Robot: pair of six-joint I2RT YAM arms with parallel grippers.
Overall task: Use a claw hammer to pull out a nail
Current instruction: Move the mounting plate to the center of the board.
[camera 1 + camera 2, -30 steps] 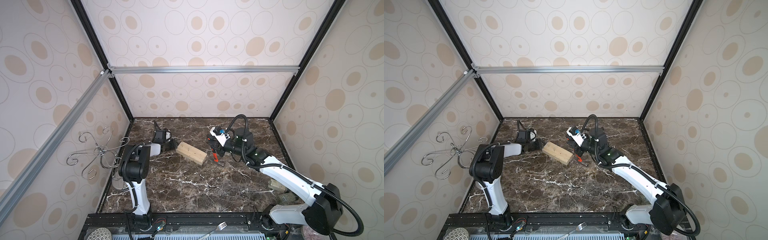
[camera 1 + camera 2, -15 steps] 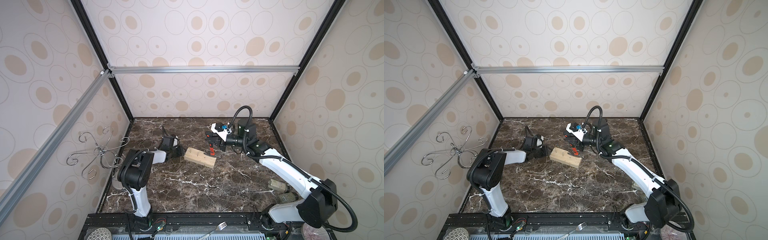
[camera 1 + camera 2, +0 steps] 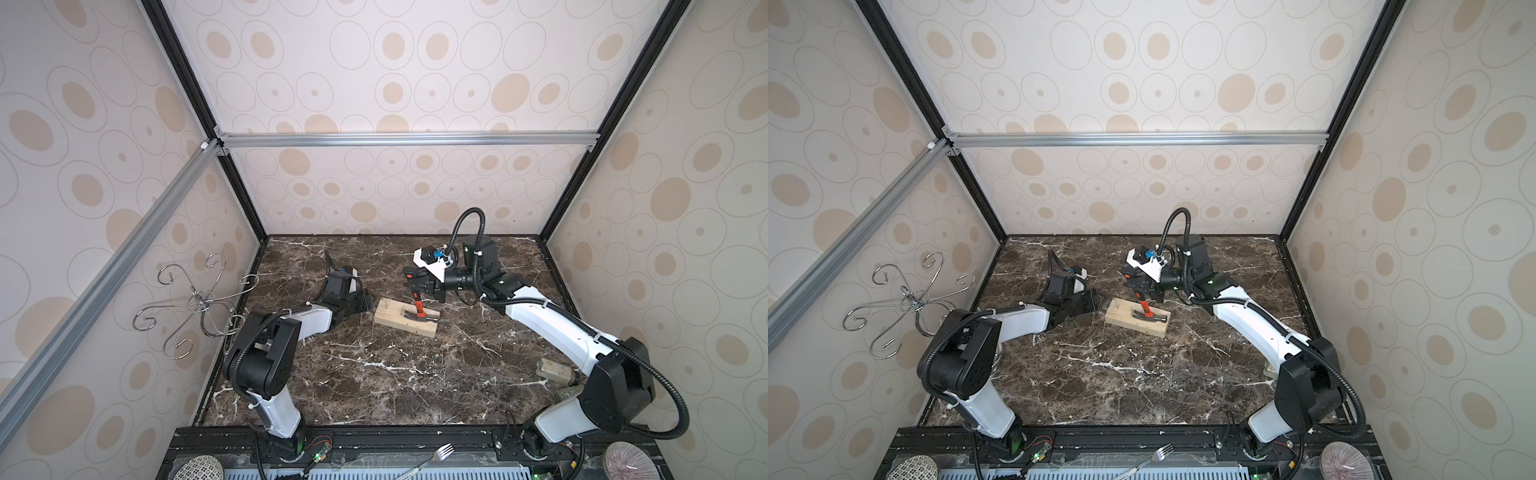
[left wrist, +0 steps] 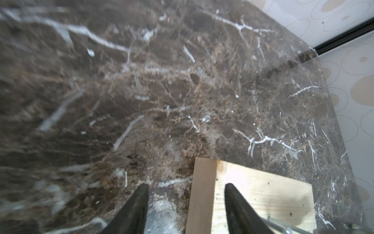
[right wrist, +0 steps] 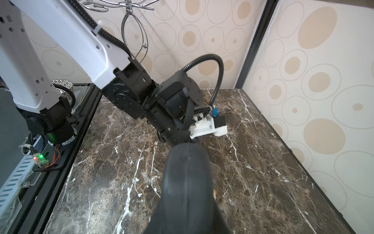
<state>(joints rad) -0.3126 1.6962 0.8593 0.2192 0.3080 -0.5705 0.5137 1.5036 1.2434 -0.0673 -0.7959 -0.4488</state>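
Right gripper (image 3: 419,286) clamped on claw hammer (image 3: 420,309) handle, head resting on wood block (image 3: 405,322) mid-worktop. Left gripper (image 4: 186,204) parted, empty, beside block end. I judge nail extraction unconfirmed; nail unclear.

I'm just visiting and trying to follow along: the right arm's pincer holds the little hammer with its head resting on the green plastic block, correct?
Almost. The block is pale bare wood, not green plastic, as both top views show. The right pincer does hold the hammer, its head resting on that block.
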